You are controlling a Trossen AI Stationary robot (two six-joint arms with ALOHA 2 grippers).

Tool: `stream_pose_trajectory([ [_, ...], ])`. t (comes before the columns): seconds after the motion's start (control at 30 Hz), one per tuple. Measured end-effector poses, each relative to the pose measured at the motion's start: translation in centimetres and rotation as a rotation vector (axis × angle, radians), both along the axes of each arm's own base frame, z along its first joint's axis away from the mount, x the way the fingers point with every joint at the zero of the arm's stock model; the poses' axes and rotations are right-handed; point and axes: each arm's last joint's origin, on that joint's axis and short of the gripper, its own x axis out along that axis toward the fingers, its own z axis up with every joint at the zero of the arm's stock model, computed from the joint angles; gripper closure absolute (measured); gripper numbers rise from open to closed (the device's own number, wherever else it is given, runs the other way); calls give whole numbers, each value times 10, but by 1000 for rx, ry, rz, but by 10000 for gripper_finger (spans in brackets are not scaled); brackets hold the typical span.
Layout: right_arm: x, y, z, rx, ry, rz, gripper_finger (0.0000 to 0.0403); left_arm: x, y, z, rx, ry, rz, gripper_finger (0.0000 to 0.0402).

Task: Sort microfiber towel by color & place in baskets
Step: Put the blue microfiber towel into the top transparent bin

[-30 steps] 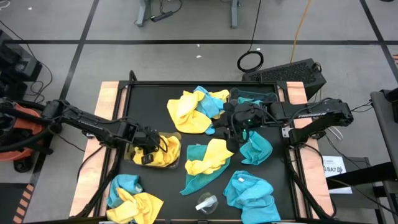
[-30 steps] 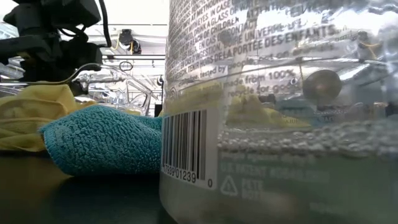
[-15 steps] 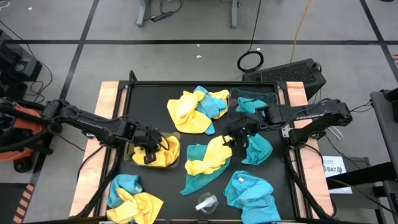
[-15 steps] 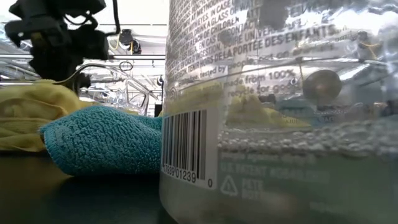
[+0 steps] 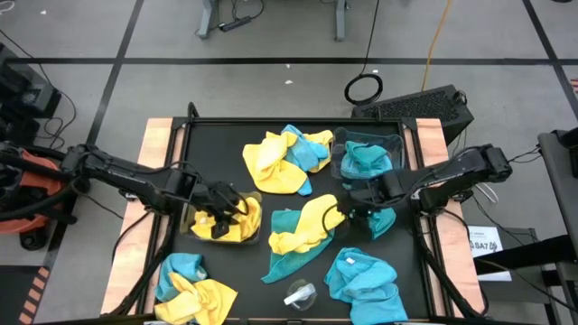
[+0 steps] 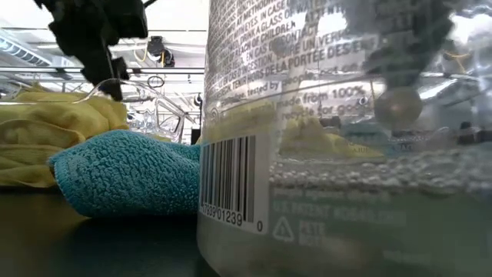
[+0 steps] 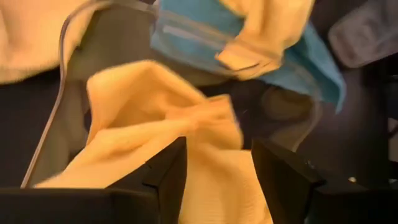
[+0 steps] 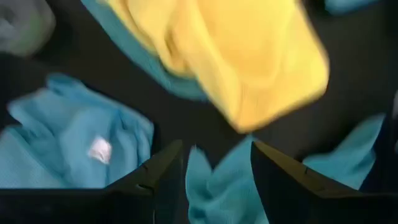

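Left gripper (image 5: 224, 200): over the left basket (image 5: 256, 236), fingers (image 7: 166, 171) apart with nothing between them — yellow towels (image 5: 237, 221) lie in the basket under it.
Right gripper (image 5: 358, 200): low over the table (image 5: 271, 134), fingers (image 8: 160, 171) spread and empty, above a teal towel (image 5: 381, 219), just beside a yellow-and-teal pile (image 5: 302, 230).
Right basket (image 5: 397, 141): at the far right of the table, one teal cloth (image 5: 366, 158) inside.
Other towels: a mixed heap (image 5: 284, 158) at the far middle, a mixed heap (image 5: 190, 284) at the near left, a teal heap (image 5: 361, 275) at the near right.
Bottle (image 5: 299, 293): clear plastic, at the near edge — it fills the low view.
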Motion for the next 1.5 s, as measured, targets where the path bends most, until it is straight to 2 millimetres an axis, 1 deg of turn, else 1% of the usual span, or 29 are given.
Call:
stream_pose_trajectory([
  [0.13,-20,7,-24,6,154,-48,222,4,-1,13,-4,-42,-8,205],
  [0.23,-38,11,-38,14,215,-96,222,7,-2,24,-5,-83,-17,202],
  [0.4,-65,15,-58,45,243,-186,222,11,-3,43,2,-149,-38,202],
  [0.53,-81,9,-69,-9,212,-303,222,13,-3,53,16,-184,-56,202],
  [0.67,-87,5,-74,-37,150,-380,222,14,-3,60,24,-207,-67,202],
  [0.77,-87,4,-78,-30,101,-398,213,14,-3,63,25,-217,-67,202],
  [0.9,-88,4,-89,-11,79,-423,171,14,-3,64,24,-220,-66,202],
  [1.03,-94,2,-105,8,101,-443,124,14,-3,64,21,-219,-63,202],
  [1.13,-96,1,-113,27,91,-467,117,14,-3,64,14,-217,-55,202],
  [1.2,-96,1,-114,32,84,-479,131,14,-3,64,9,-214,-50,202],
  [1.3,-95,1,-114,38,68,-480,186,14,-3,63,7,-211,-47,202],
  [1.37,-93,2,-114,47,57,-481,242,14,-3,63,8,-211,-49,202],
  [1.5,-90,4,-113,79,26,-461,368,14,-3,63,9,-212,-51,202],
])
